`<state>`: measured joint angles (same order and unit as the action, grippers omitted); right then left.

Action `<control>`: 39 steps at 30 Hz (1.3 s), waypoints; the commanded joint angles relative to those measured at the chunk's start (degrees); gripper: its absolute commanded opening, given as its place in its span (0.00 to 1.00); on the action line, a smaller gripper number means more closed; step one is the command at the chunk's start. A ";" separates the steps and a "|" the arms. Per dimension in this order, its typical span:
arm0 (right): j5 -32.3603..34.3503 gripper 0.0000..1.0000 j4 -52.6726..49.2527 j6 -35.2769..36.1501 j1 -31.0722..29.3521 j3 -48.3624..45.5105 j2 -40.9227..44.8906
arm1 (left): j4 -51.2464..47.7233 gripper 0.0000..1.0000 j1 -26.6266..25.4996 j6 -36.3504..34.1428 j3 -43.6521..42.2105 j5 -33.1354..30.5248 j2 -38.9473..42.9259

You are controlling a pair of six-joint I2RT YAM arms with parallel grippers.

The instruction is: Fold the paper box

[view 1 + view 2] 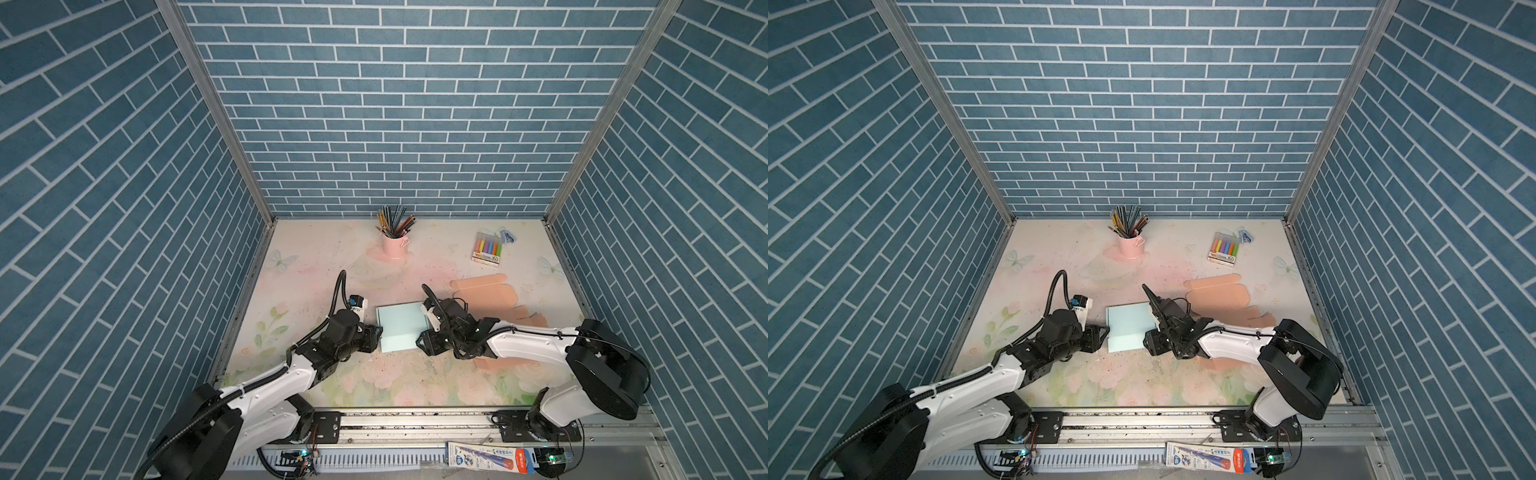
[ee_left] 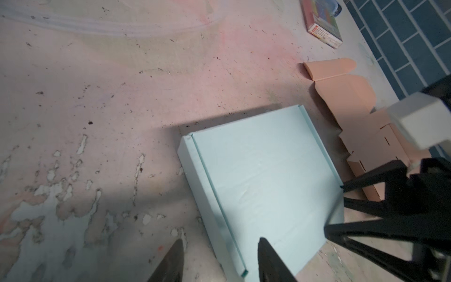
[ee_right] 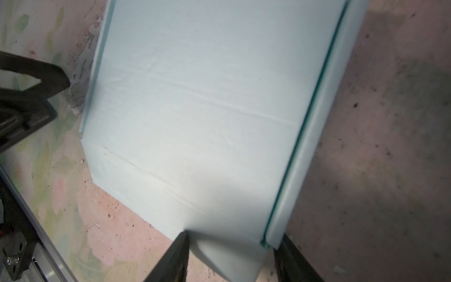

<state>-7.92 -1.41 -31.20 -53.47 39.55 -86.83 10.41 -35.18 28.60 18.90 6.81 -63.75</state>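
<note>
Final fold, I judge: my right claw (image 3: 231, 239) pinches the box (image 1: 397, 324) corner, left claw (image 2: 220, 240) spread astride its wall; next, press the lid home.

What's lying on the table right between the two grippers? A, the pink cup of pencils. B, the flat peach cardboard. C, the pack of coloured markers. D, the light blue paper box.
D: the light blue paper box lies between the left gripper and the right gripper; the pink cup and marker pack are at the back, the peach cardboard off to the right.
</note>
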 commanded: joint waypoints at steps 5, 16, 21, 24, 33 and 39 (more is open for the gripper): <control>1.74 0.56 -0.46 0.54 -0.06 1.49 -1.52 | 7.22 0.50 1.92 -3.43 4.69 2.23 -11.61; 3.29 0.56 0.13 1.27 0.52 2.36 -3.50 | 9.30 0.47 2.40 -4.14 3.41 2.44 -15.15; 5.42 0.55 0.62 1.64 1.01 2.68 -5.09 | 9.90 0.45 2.38 -4.06 2.98 2.93 -15.79; 5.98 0.55 1.21 1.72 1.38 2.68 -5.44 | 9.69 0.45 2.35 -4.34 2.99 2.84 -15.80; 7.91 0.55 1.85 2.22 2.16 3.08 -5.66 | 9.80 0.44 2.37 -4.09 2.56 3.26 -15.72; 8.53 0.55 1.62 2.94 3.79 2.63 -4.68 | 7.80 0.43 2.38 -3.81 2.00 3.39 -12.40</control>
<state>-1.98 0.67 -29.52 -50.68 41.52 -91.31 21.67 -32.91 25.04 22.35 9.65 -77.73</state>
